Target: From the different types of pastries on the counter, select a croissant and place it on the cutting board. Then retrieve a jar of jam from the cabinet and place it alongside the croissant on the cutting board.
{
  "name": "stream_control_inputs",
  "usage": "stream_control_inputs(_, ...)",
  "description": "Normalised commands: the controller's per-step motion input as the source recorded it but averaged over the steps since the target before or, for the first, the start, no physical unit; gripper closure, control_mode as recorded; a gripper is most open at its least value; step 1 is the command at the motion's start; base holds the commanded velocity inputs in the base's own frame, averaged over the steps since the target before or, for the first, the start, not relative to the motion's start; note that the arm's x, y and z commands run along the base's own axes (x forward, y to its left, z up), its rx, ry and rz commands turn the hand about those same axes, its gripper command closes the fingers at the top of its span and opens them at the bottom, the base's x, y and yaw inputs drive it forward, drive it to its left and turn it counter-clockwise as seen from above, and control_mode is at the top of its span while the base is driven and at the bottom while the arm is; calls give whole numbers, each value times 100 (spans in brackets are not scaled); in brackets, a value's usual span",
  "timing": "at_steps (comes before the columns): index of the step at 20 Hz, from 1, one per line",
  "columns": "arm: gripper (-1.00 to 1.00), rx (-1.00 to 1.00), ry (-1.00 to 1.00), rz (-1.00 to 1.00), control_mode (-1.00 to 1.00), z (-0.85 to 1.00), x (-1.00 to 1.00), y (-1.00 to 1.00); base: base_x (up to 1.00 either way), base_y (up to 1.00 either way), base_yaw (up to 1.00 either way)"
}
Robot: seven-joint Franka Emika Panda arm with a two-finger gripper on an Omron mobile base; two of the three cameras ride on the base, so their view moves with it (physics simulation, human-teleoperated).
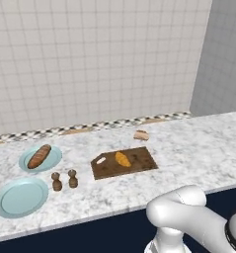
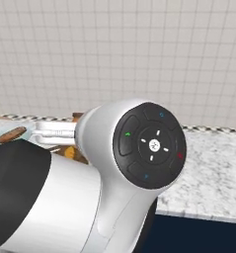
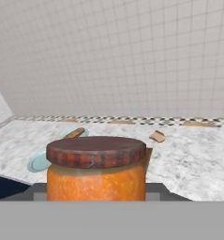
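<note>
Jam, in a small orange-red cylindrical jar with a darker brownish lid [image 3: 95, 173], is seen right up close in the hand view, clamped in the closed-down gripper, fingertips hidden. On the white-grey veined marble counter [image 1: 198, 143], the small golden-orange croissant [image 1: 122, 159] is laid on the flat dark brown wooden cutting board [image 1: 139, 165]. A small pale tan bun [image 1: 141, 135] is sat just beyond it, and a long brown loaf-like pastry [image 1: 39, 156] is on the far round light blue plate [image 1: 53, 159] at left.

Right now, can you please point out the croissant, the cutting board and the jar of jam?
croissant [image 1: 122, 159], left base view, middle of its body.
cutting board [image 1: 145, 161], left base view, bare wood right of the croissant.
jar of jam [image 3: 96, 183], hand view, orange side wall under the lid.
</note>
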Motion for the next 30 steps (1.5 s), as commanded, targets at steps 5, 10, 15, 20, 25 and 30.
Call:
stream_control_inputs(5,100,0,0,0,100,0,0,0,52,35,-3)
stream_control_inputs(10,100,0,0,0,-100,0,0,0,0,0,0)
stream_control_inputs(15,100,0,0,0,-100,0,0,0,0,0,0)
stream_control_inputs(20,100,0,0,-3,-100,-9,0,3,0,0,0)
stream_control_inputs(25,100,-13,10,-21,-100,-100,69,100,0,0,0)
stream_control_inputs(30,100,-2,1,-13,-100,-100,100,93,0,0,0)
